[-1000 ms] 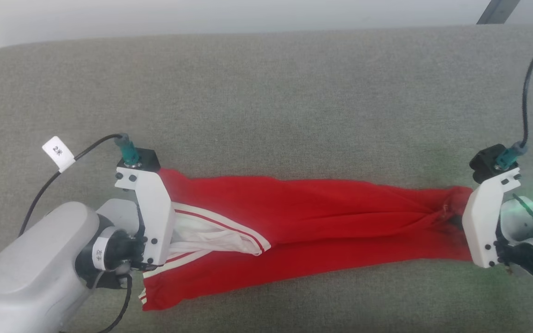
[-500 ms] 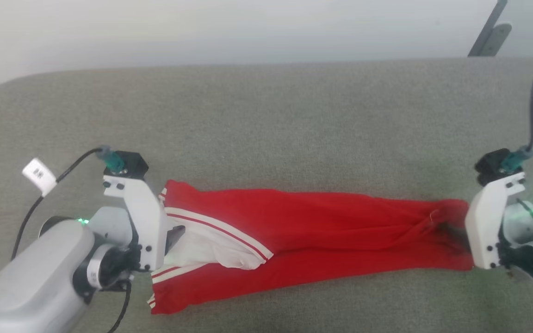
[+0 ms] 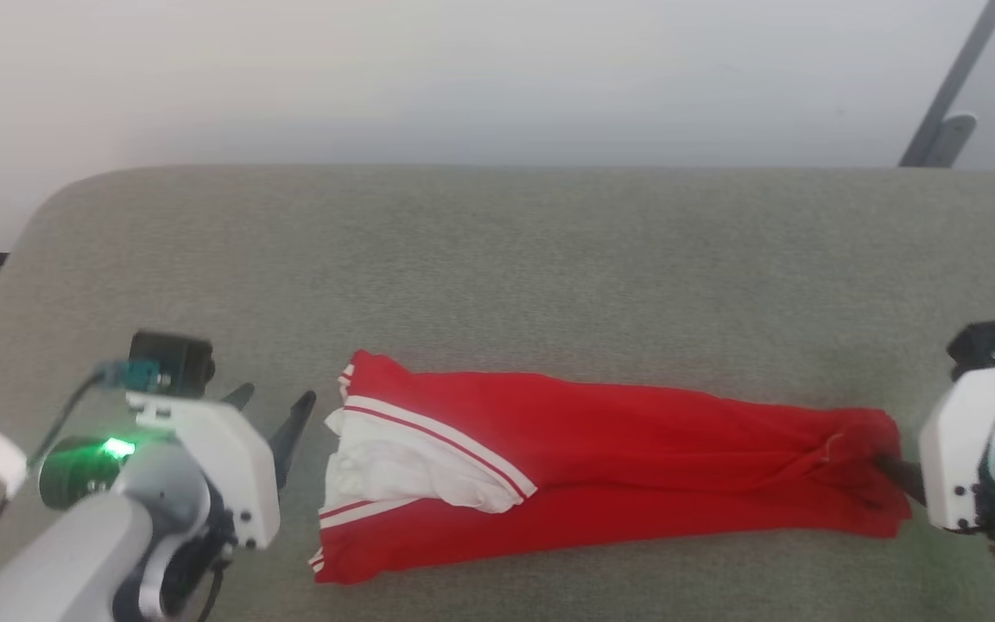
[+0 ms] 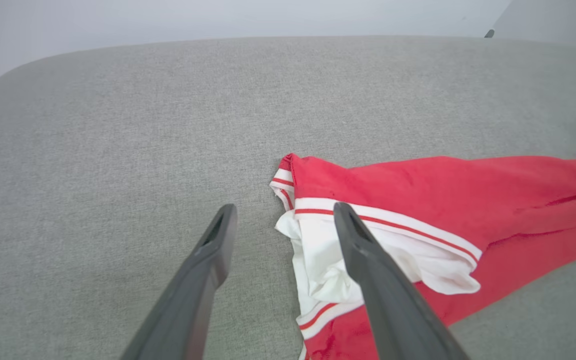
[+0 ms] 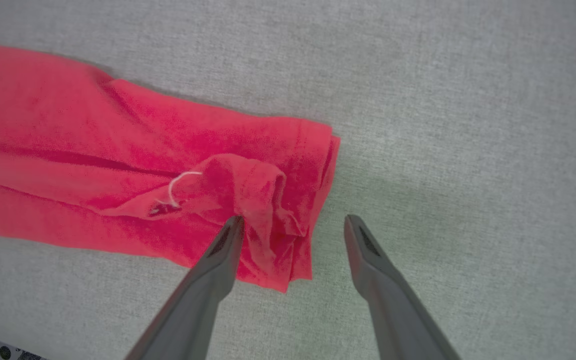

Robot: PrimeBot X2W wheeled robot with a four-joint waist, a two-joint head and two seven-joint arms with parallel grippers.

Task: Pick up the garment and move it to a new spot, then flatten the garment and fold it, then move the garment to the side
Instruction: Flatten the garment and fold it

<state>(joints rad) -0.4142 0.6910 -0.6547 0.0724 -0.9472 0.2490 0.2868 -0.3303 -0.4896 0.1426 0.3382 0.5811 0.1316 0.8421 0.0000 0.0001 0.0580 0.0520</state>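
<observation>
The garment (image 3: 636, 458) is a red shirt lying as a long, bunched strip from left to right on the grey upholstered surface (image 3: 497, 259). Its white sleeve end with red-white stripe trim (image 3: 402, 449) is at the left. My left gripper (image 3: 277, 402) is open, just left of that sleeve end and apart from it. In the left wrist view the open left gripper (image 4: 284, 210) has its right finger (image 4: 368, 260) over the white trim of the garment (image 4: 443, 195). My right gripper (image 5: 293, 220) is open over the garment's bunched right end (image 5: 268, 200); its dark finger (image 3: 895, 471) is at that end.
The grey surface ends at a rounded corner (image 3: 48, 207) at the back left, against a pale wall (image 3: 463, 78). A dark slanted bar (image 3: 947, 95) stands at the back right. Bare surface lies behind and in front of the garment.
Both grippers opened and let go of the garment, which now lies slack. My left gripper drew back to the left, clear of the sleeve. The head camera tilted up, showing more wall.
</observation>
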